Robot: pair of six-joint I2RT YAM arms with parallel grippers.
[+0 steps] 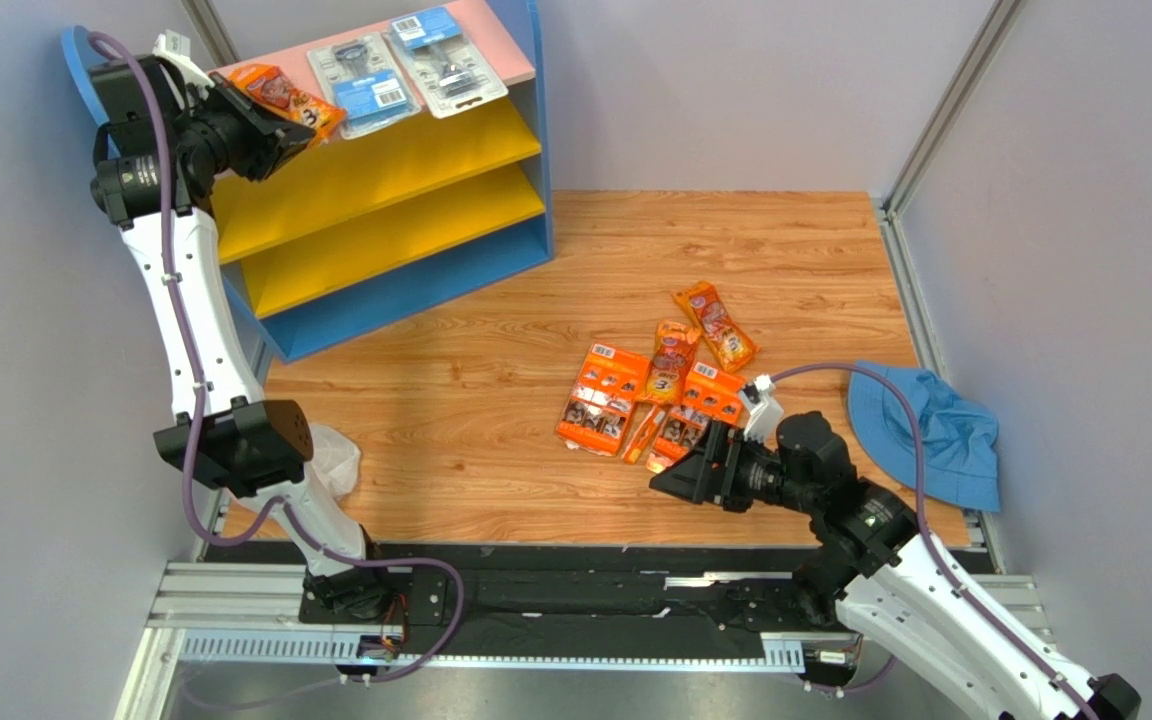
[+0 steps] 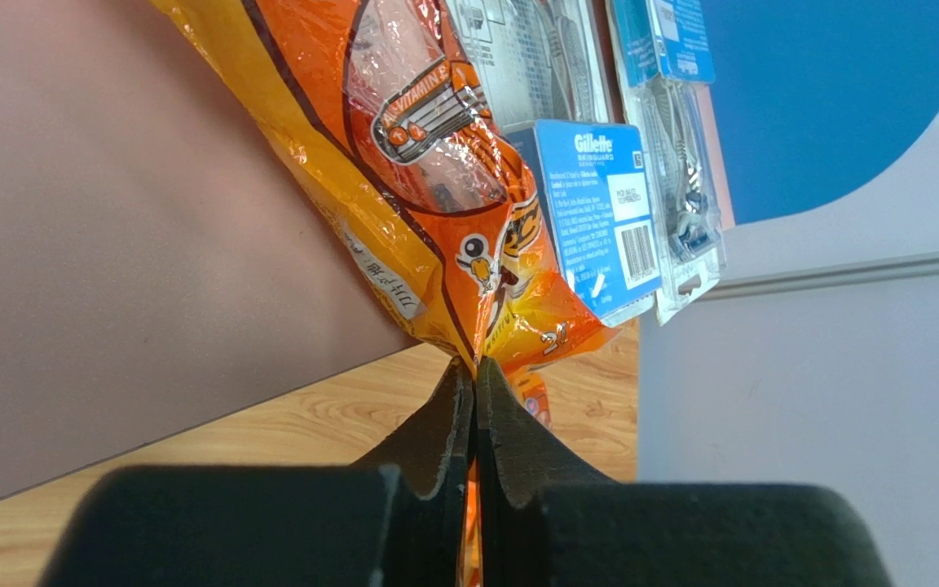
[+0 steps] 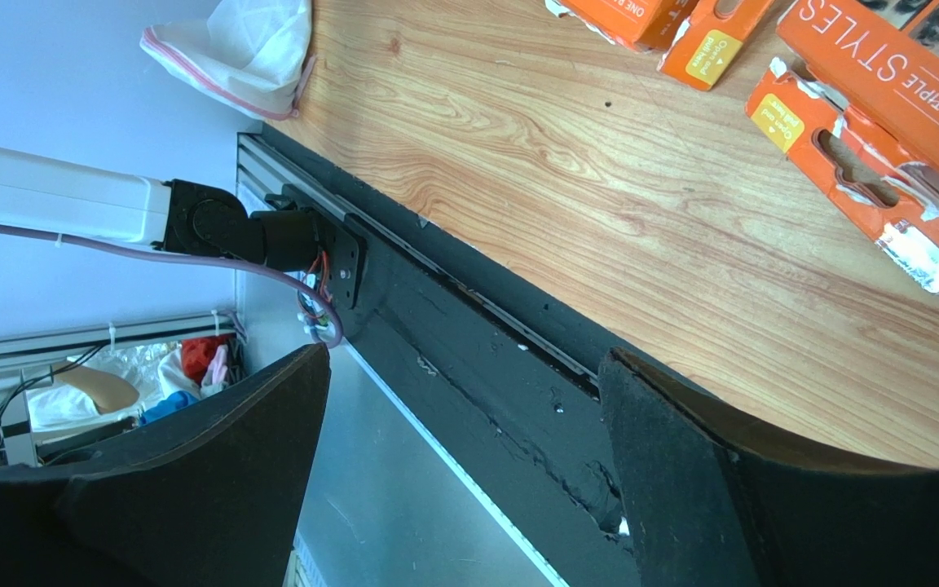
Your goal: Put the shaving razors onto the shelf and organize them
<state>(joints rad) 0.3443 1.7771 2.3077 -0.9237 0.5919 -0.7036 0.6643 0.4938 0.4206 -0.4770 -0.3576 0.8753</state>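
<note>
My left gripper [image 1: 279, 132] is shut on the lower end of a small orange razor bag [image 1: 285, 98], held up at the left end of the shelf's pink top board [image 1: 500, 45]. In the left wrist view the bag [image 2: 438, 184] rises from the pinched gripper [image 2: 475, 379], beside two clear blister packs [image 2: 597, 208] lying on the board. Those blister packs [image 1: 361, 78] sit side by side on the top tier. Several orange razor packs [image 1: 657, 390] lie in a pile on the wooden table. My right gripper [image 1: 683, 477] hangs open and empty near the pile, over the table's front edge [image 3: 462, 361].
The shelf's two yellow boards [image 1: 387, 158] hold nothing. A blue cloth [image 1: 928, 428] lies at the table's right edge. A white plastic bag [image 1: 330, 458] sits by the left arm's elbow. The black base rail [image 1: 612, 593] runs along the front. Grey walls close in on both sides.
</note>
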